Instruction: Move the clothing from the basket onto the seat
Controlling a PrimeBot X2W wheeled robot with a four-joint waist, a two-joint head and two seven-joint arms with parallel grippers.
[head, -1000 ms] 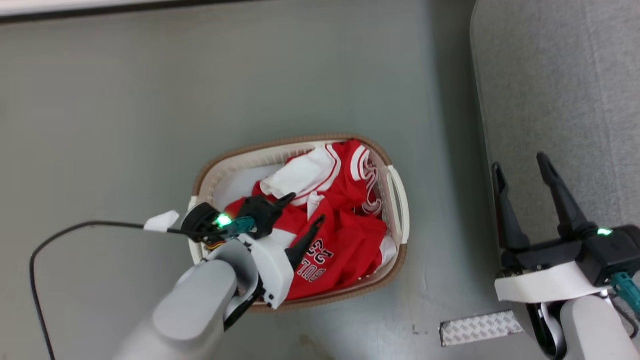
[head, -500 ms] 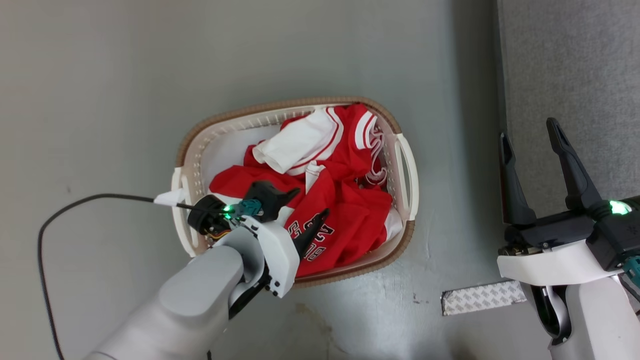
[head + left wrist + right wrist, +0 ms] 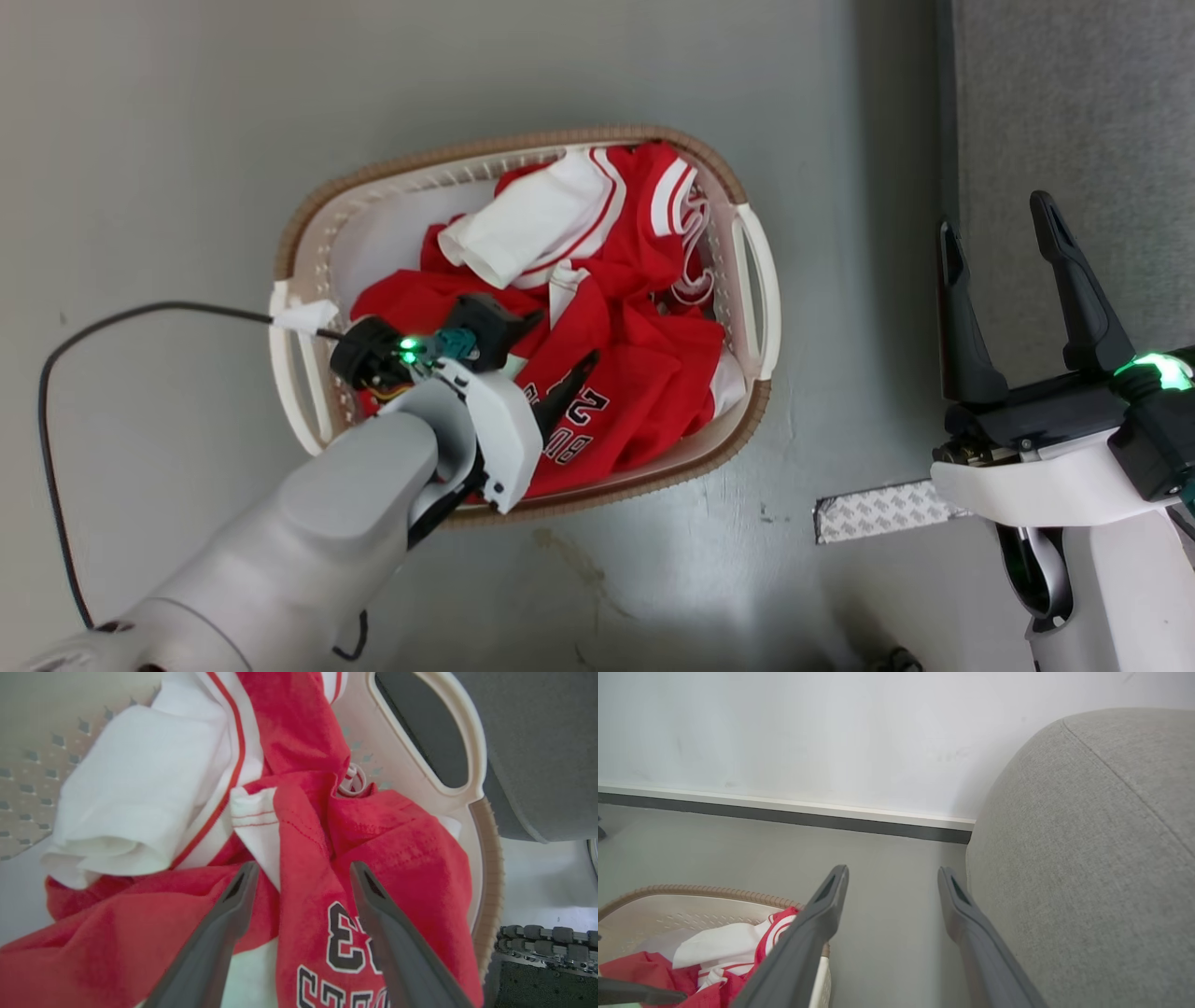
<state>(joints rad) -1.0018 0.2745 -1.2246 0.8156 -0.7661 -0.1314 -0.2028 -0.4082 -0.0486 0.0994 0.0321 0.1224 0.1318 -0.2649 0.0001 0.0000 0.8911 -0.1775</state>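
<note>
While the left gripper (image 3: 565, 338) hangs wide open over the jersey (image 3: 653, 383) in the basket (image 3: 467, 149), the right gripper (image 3: 994, 217) stands open, empty, near the sofa (image 3: 1074, 93).

Bright, even light; pale glare on the floor (image 3: 738, 523) before me. My left wrist view bends the basket (image 3: 488, 882) rim, nearby cloth soft.

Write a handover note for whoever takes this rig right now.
Left gripper: open, low over the red sports jersey with white bands, a raised fold between its fingers; nothing gripped.
Right gripper: open, empty, beside the large grey fabric sofa.
Jersey lies crumpled in the oval cream plastic basket with brown rim.
Done: reach only.
Left: close, lift, carry to sofa.
</note>
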